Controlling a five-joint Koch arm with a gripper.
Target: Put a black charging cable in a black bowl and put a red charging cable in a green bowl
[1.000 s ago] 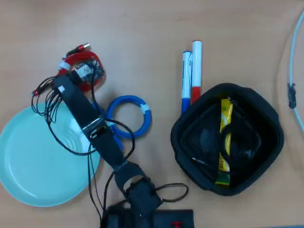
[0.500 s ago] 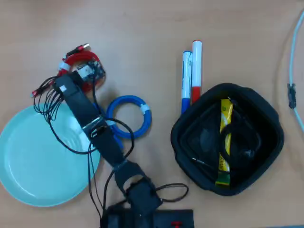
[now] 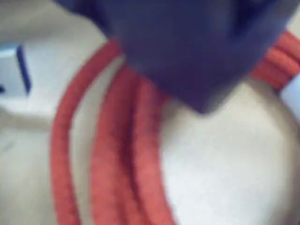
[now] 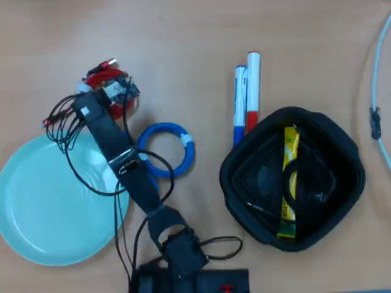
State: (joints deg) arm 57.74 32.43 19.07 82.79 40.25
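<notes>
In the overhead view the red charging cable (image 4: 101, 77) lies coiled on the table just above the green bowl (image 4: 36, 207), its top plug end pointing up-right. My gripper (image 4: 113, 93) sits right on top of the coil and hides most of it. The wrist view is blurred: red cable strands (image 3: 112, 154) fill it, and one dark jaw hangs over them from the top, the other jaw unseen. At the right stands the black bowl (image 4: 342, 143), holding the black charging cable (image 4: 261, 209) and a yellow packet (image 4: 291, 143).
A blue coiled cable (image 4: 183, 143) lies beside my arm (image 4: 131, 174), between the two bowls. Two markers (image 4: 247, 91) lie above the black bowl's left rim. A pale cable (image 4: 374, 91) runs along the right edge. Loose black robot wires (image 4: 64, 131) hang over the green bowl.
My gripper head has shifted a little to the right over the red coil, and the coil has moved slightly with it and shows less.
</notes>
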